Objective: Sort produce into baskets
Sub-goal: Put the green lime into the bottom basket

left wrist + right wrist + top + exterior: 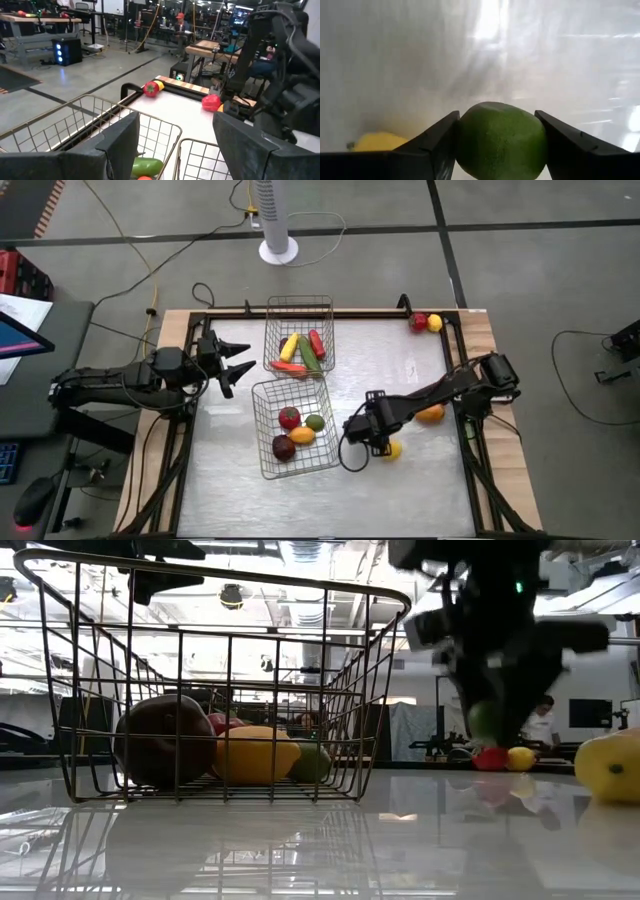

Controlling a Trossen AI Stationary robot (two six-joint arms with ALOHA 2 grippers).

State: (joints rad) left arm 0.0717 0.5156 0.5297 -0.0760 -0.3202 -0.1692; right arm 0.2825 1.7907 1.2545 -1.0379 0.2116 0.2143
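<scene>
A steel-topped table [420, 480] is being seen from above, with two wire baskets near its middle and loose produce around them.

The right gripper [495, 132] is working just past the nearer basket's 3 o'clock side. Its wrist camera is showing a round green fruit [500, 140] sitting squarely between the two fingers, both pads touching its sides, so the jaws are closing on it at a middling width. The fruit is round, so no long axis matters here. In the low view it is appearing to hang a little above the tabletop, though that is a judgement. The coming move turns on this: the nearer basket [262, 465] is lying at about 9 o'clock from the held fruit, close by, and the right arm is far nearer than the left.

The left gripper [232, 360] is waiting at 9 o'clock of the farther basket [270, 315], jaws standing partly open and holding nothing.

Counting from above: two baskets. The farther one is holding five pieces: one yellow, two red, one green, one dark purple. The nearer one is holding four rounder pieces: red, green, orange-yellow, dark purple. Loose on the table are a yellow lemon [393, 448] just beside the right gripper, an orange piece [431, 414] partly under the right arm, and a red and yellow pair [427, 322] at the table's far right corner.
</scene>
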